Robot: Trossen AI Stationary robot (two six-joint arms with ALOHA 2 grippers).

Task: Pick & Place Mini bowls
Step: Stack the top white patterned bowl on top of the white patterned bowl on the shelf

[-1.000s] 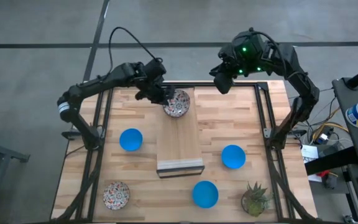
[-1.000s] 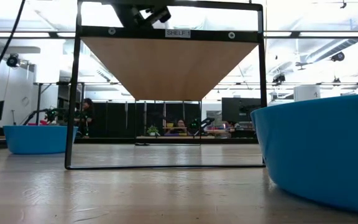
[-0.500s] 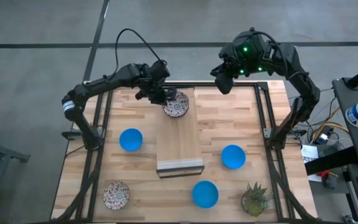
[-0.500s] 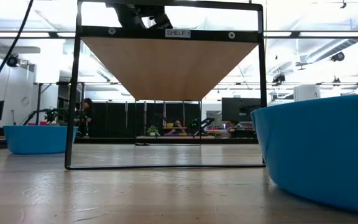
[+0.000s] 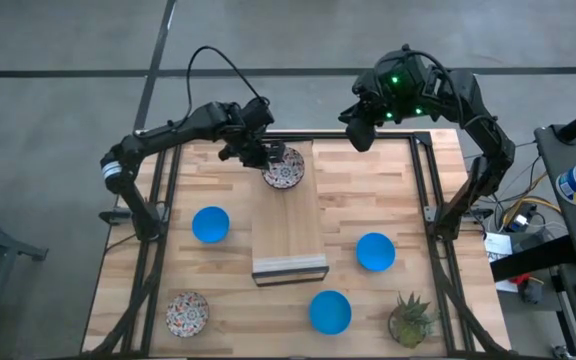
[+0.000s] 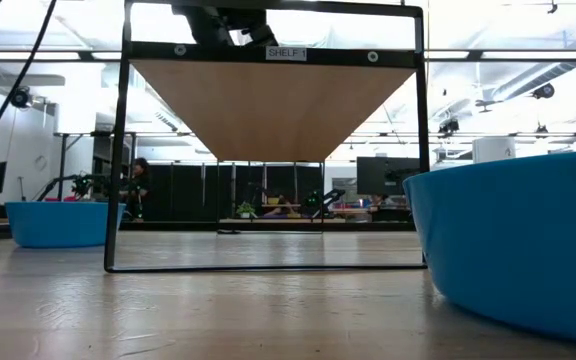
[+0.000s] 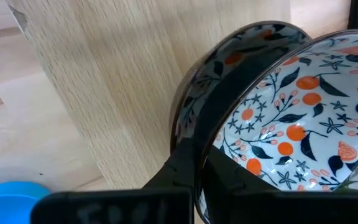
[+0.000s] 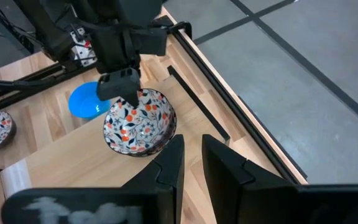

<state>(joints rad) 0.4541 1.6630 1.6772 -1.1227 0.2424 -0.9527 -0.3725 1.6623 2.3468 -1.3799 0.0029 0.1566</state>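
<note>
A speckled mini bowl (image 5: 284,167) stands on the far end of the pale wooden board (image 5: 286,222). In the left wrist view it seems to sit in a second bowl of the same pattern. My left gripper (image 5: 259,153) is nearly shut at the bowl's (image 7: 303,112) left rim. One finger (image 7: 219,121) lies over the rim and the other shows right beside it. Another speckled bowl (image 5: 186,313) and three blue bowls (image 5: 210,224) (image 5: 375,251) (image 5: 330,311) rest on the table. My right gripper (image 8: 193,152) hangs above the far edge, shut to a narrow gap, holding nothing. My left gripper comes at the speckled bowl from above and from the table's left. One finger (image 8: 128,94) lies along the left rim (image 7: 194,102), between the outer wall and the inside. I cannot tell whether it touches. The bowl stands upright on the board.
The board is a raised shelf in a black frame (image 6: 118,150), standing mid-table. A small potted plant (image 5: 410,320) is at the near right corner. A black rail (image 5: 423,170) runs along the table's right side. Bare wood lies right of the board, toward the far edge.
My left arm has shifted a little down and toward the far edge. Its gripper stays at the bowl's rim. The speckled bowl on the board has kept its place.
</note>
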